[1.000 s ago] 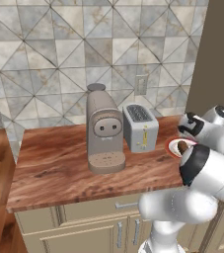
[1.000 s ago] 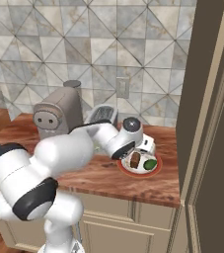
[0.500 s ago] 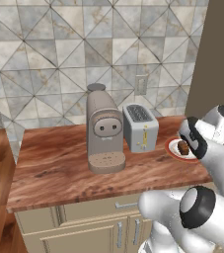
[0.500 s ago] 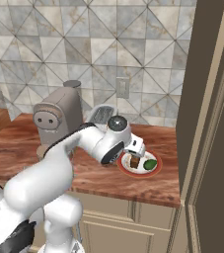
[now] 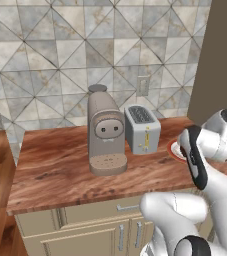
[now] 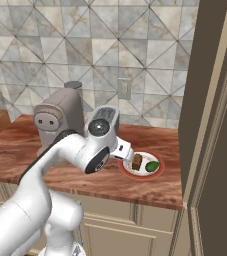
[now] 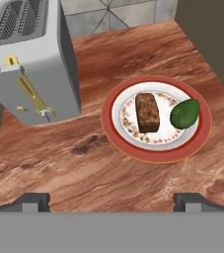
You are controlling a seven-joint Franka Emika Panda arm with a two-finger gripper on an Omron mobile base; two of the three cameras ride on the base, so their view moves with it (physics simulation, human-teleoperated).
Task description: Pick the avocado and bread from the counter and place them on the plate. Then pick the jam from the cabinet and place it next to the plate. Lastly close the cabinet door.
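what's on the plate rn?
The bread lies near the middle of the plate, and the avocado sits beside it toward the rim. Nothing covers them. The plate's underside is hidden against the counter.

one plate (image 7: 155, 154), one bread (image 7: 147, 112) and one avocado (image 7: 185, 113) lay on it, one toaster (image 7: 29, 59), one coffee machine (image 5: 105, 131), all on one counter (image 5: 55, 165), one wall outlet above it

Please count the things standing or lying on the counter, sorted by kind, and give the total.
Appliances: 2, the coffee machine and the toaster
Tableware: 1, the plate
Food on that plate: 2, the bread and the avocado
Total: 5
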